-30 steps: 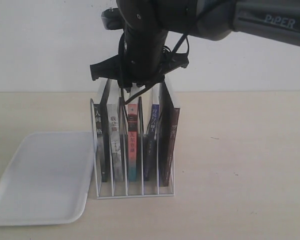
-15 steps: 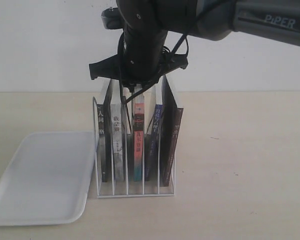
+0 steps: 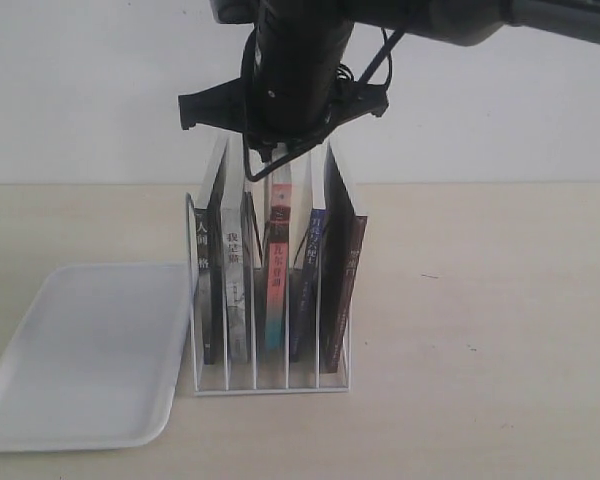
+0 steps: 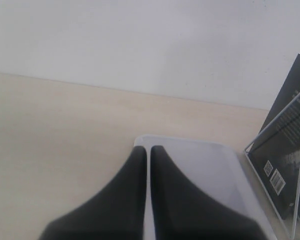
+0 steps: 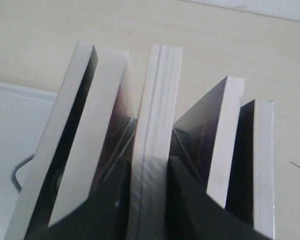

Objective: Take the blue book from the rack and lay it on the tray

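The white wire rack (image 3: 270,388) holds five upright books. The blue book (image 3: 313,238), with its blue spine, stands in the fourth slot from the left; its page edge (image 5: 228,140) shows in the right wrist view. My right gripper (image 3: 277,162) comes down from above and is shut on the middle book (image 3: 276,270), whose spine is red fading to teal. That book stands higher than its neighbours. Its page edge (image 5: 155,115) sits clamped between my fingers (image 5: 180,200). The white tray (image 3: 80,360) lies left of the rack. My left gripper (image 4: 148,150) is shut and holds nothing, in front of the tray (image 4: 210,165).
A dark maroon-brown book (image 3: 342,290) fills the rightmost slot, and a black book (image 3: 202,280) and a grey book (image 3: 234,290) fill the two left slots. The tray almost touches the rack's left side. A white wall stands behind the light wooden table (image 3: 480,330).
My right gripper has risen, and the red-and-teal book has come up with it by a few centimetres. The other books and the tray have not moved.
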Robot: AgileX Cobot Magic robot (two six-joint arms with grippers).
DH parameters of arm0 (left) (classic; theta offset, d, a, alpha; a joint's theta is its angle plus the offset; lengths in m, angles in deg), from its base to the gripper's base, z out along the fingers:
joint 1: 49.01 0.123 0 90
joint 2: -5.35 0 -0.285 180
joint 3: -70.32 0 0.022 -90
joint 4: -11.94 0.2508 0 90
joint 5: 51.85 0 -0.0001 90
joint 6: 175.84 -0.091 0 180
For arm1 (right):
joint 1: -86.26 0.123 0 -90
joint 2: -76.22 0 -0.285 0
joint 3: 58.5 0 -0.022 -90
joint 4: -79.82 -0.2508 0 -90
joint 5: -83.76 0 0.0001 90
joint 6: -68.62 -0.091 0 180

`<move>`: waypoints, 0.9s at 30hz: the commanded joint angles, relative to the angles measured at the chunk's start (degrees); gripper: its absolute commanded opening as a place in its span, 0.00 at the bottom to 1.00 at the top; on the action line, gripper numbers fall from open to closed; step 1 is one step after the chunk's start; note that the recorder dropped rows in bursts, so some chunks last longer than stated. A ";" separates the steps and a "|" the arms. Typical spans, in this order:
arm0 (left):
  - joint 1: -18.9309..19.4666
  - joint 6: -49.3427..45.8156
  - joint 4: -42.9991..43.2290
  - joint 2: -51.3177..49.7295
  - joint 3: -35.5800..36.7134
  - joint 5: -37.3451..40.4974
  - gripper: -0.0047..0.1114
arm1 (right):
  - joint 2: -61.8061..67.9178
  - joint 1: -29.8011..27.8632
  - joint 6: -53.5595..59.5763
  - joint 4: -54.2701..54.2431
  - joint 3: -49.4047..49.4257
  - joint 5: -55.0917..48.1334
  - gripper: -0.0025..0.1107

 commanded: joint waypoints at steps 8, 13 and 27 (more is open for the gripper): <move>0.20 0.43 -0.59 -0.19 -0.20 -0.41 0.08 | -7.34 -0.17 1.18 2.13 -0.32 -0.43 0.02; 0.20 0.43 -0.59 -0.19 -0.20 -0.41 0.08 | -8.56 -0.17 1.18 2.27 -0.32 -1.13 0.02; 0.20 0.43 -0.59 -0.19 -0.20 -0.41 0.08 | -10.07 -0.17 1.18 2.17 -0.32 -1.36 0.02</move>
